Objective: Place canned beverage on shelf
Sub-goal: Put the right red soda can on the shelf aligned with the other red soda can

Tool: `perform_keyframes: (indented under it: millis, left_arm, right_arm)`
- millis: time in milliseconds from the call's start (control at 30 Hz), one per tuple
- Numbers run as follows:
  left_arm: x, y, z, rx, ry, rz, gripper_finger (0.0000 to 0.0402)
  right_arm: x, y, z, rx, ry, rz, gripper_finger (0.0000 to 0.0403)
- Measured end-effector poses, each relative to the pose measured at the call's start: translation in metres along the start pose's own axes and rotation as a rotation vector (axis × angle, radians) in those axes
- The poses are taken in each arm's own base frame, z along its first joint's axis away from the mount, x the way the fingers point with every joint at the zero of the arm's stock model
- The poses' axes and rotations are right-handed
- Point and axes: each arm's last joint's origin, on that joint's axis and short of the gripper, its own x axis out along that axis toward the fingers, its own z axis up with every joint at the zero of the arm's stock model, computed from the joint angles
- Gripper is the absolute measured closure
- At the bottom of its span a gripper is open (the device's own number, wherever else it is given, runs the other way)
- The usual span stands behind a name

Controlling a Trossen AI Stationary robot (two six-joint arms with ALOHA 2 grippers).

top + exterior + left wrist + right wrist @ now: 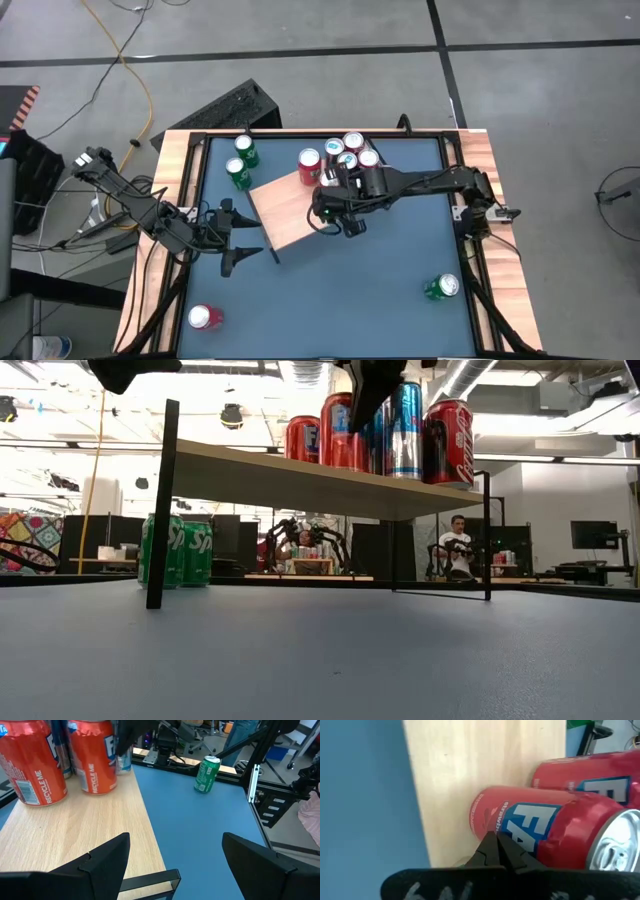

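Nearest me, at the front of the table (330, 300), a red can (204, 318) stands alone by the left corner and a green can (441, 288) stands near the right edge — both well apart from either arm.

Farther in on the left, my left gripper (243, 237) hovers over the blue surface just beside the shelf's (290, 210) near-left edge. Its fingers (100, 865) are spread wide with nothing between them; through its wrist camera I see the light wood board ahead and, across the table, that green can (207, 774).

At the middle, my right gripper (340, 222) hangs over the right side of the shelf, just in front of the can cluster. Its fingers (496, 851) are pinched fully together, grasping nothing. In its wrist camera a red Fanta can (540, 827) stands on the wood right beside the closed tips — I cannot tell whether they touch it.

On the shelf's far-right part stand the canned beverages: one red can (309, 161) a little apart to the left, then a tight group (350, 155) of red cans with two blue-and-silver ones (405, 430) among them. From table height they all stand upright on the board.

Behind the shelf, at the table's far-left corner, two green Sprite cans (242, 162) stand side by side on the tabletop.

Beyond the table, a person (458, 545) sits in the room.
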Motion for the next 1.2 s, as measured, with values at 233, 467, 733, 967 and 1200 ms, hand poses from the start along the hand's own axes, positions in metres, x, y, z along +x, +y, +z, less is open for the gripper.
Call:
perform_keyframes:
  millis: [233, 467, 733, 967, 1200]
  left_arm:
    - [0.0, 0.0, -0.001, 0.005, 0.005, 0.002, 0.0099]
    - [0.0, 0.001, -0.001, 0.011, 0.01, 0.009, 0.0099]
    - [0.0, 0.001, -0.001, 0.011, 0.009, 0.011, 0.0099]
    - [0.0, 0.001, -0.001, 0.011, 0.009, 0.013, 0.0099]
    - [0.0, 0.001, -0.001, 0.012, 0.001, 0.032, 0.0099]
  right_arm:
    - [-0.007, 0.006, 0.0, -0.018, -0.001, -0.002, 0.0403]
    - [-0.013, 0.011, -0.003, -0.042, 0.039, -0.064, 0.0403]
    - [-0.008, -0.002, -0.007, -0.009, 0.053, -0.076, 0.0403]
    - [-0.006, -0.008, -0.008, 0.001, 0.054, -0.098, 0.0403]
    - [-0.005, -0.01, -0.006, -0.006, 0.028, -0.107, 0.0403]
